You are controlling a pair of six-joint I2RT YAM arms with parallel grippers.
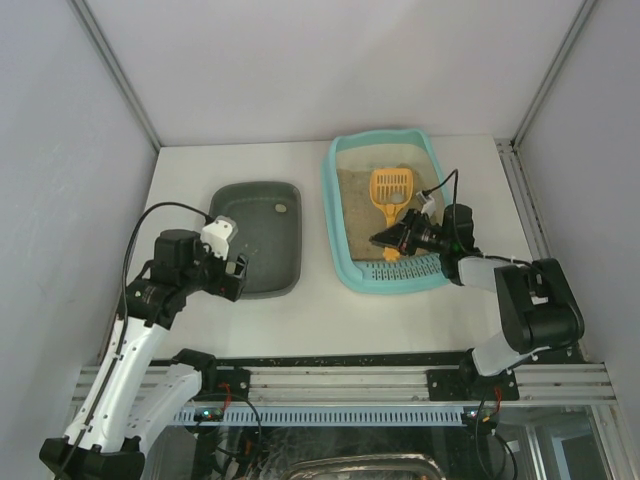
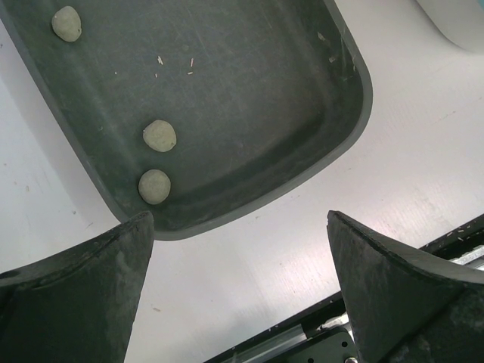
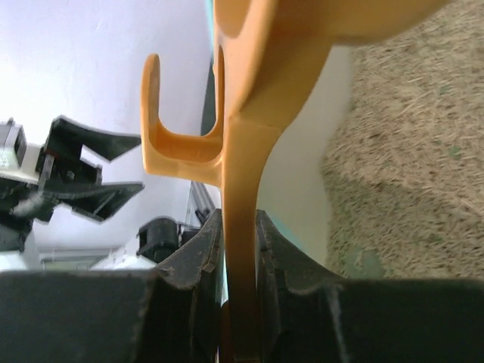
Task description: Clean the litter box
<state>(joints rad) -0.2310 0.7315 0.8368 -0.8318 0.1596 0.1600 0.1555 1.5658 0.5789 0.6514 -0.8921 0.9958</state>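
Observation:
The light-turquoise litter box (image 1: 338,225) with beige litter (image 1: 355,200) lies at the right of the table. My right gripper (image 1: 392,240) is shut on the handle of an orange slotted scoop (image 1: 391,186), whose head lies over the litter. In the right wrist view the scoop handle (image 3: 242,249) stands clamped between the fingers, with litter (image 3: 408,151) to the right. My left gripper (image 1: 232,277) is open and empty above the near edge of the dark grey-green tray (image 1: 258,235). In the left wrist view three pale clumps (image 2: 159,136) lie in that tray (image 2: 249,83).
White walls enclose the table on the left, back and right. A black and silver rail (image 1: 340,380) runs along the near edge. The right arm's cable (image 1: 445,190) arches over the litter box's right rim.

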